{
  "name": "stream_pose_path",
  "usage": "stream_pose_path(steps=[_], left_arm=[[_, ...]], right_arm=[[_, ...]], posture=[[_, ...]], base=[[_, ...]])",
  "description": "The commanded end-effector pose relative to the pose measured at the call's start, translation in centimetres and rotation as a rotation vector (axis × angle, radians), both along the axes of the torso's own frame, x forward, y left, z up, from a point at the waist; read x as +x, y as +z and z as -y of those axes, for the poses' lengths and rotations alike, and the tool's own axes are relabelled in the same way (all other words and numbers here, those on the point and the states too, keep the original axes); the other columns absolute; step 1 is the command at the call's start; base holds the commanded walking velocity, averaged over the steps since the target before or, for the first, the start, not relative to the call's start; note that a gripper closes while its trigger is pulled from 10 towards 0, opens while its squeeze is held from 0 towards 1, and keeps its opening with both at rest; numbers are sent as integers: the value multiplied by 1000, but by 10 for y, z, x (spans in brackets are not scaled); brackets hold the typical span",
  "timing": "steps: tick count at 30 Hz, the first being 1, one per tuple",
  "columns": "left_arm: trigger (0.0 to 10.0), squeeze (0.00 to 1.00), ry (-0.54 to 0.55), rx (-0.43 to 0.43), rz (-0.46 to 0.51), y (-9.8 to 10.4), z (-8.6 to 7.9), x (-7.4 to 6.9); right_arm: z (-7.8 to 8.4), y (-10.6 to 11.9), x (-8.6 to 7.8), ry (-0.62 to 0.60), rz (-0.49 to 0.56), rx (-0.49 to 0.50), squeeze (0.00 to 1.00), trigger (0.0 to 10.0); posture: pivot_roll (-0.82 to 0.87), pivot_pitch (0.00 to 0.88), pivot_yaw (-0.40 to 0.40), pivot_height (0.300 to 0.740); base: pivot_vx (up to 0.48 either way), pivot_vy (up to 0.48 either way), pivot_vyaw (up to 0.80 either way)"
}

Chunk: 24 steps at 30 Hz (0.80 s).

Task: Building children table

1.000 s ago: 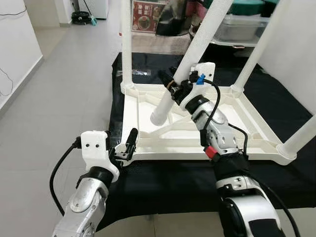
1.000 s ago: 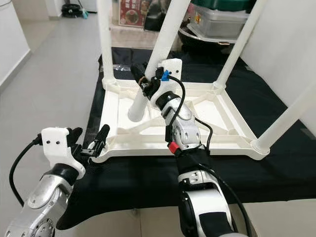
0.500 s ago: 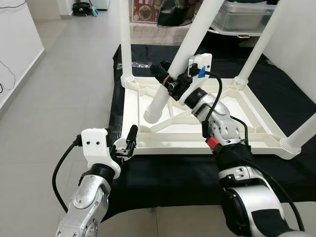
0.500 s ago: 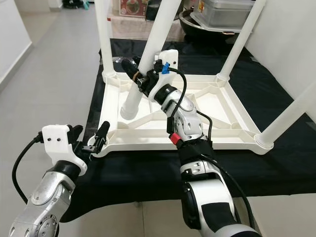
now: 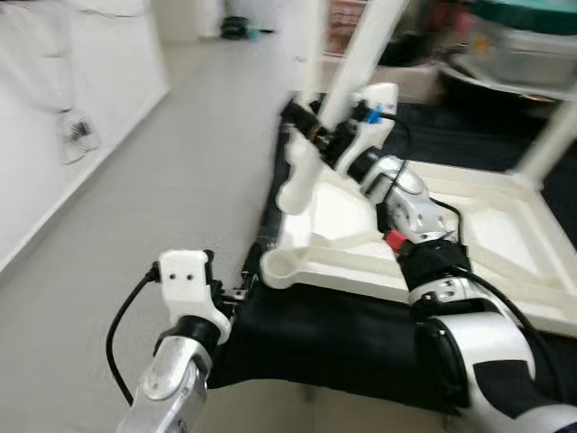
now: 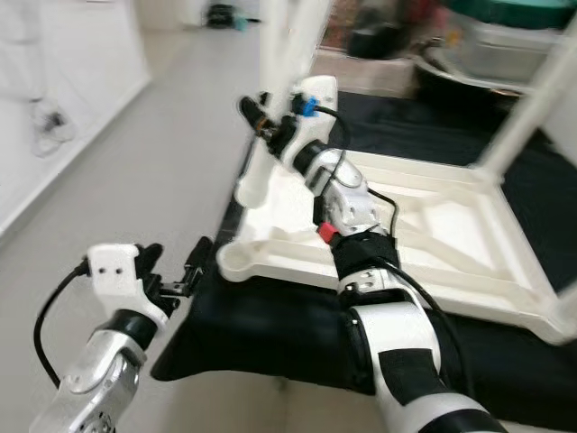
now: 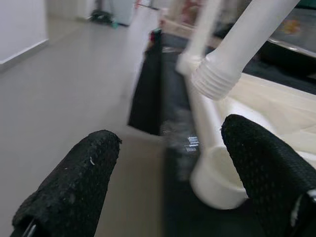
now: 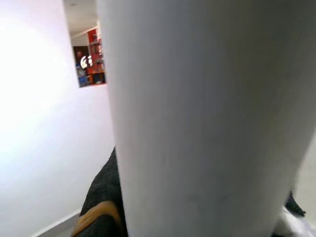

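The white table top (image 5: 487,225) lies upside down on a black mat (image 5: 343,347). My right gripper (image 5: 317,137) is shut on a loose white table leg (image 5: 302,167), held tilted. Its threaded lower end (image 7: 215,81) hangs over the top's left rim, beyond the near-left corner socket (image 5: 284,266). That socket is open and has nothing in it. My left gripper (image 7: 170,136) is open just short of that corner, with the socket (image 7: 217,182) ahead between its fingers (image 7: 69,192). In the right wrist view the leg (image 8: 197,123) sits close against the lens.
Other white legs (image 6: 532,108) stand up from the far corners of the table top. Grey floor (image 5: 153,189) stretches away to the left, with a white wall (image 5: 54,108) beyond it. Bins and clutter (image 5: 523,41) stand behind the mat. All head views are blurred.
The camera has swung left, shifting the table to the right. My right gripper has carried the leg from inside the frame out over the left rim. My left gripper has drawn back slightly from the corner.
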<state>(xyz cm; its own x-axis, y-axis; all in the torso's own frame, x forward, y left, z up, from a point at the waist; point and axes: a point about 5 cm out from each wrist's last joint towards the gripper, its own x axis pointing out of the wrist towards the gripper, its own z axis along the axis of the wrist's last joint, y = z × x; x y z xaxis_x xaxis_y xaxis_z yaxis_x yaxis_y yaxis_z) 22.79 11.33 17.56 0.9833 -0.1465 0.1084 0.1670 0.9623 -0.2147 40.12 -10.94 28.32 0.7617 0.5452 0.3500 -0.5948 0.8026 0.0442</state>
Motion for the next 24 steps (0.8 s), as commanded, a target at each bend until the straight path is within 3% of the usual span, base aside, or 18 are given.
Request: stream_pose_path(steps=[1,13,19,24], left_arm=[[10000,0,12,3,-18,-2,0,-2],[10000,0,11,3,-19,-2,0,-2],[10000,0,4,10,-35,-6,0,-2],[10000,0,5,13,-44,-9,-1,-3]], right_arm=[[1,5,1,-10,20,8,0,10000],[2,5,2,-19,10,21,0,10000],[16,9,4,28,8,21,0,10000],[15,12,2,88,23,-17,0,10000]], posture=[[45,106,-94,740],[46,111,-92,740],[45,119,-89,740],[43,123,-88,740]], base=[[0,0,650],[0,0,0],[0,0,-749],[0,0,-800]])
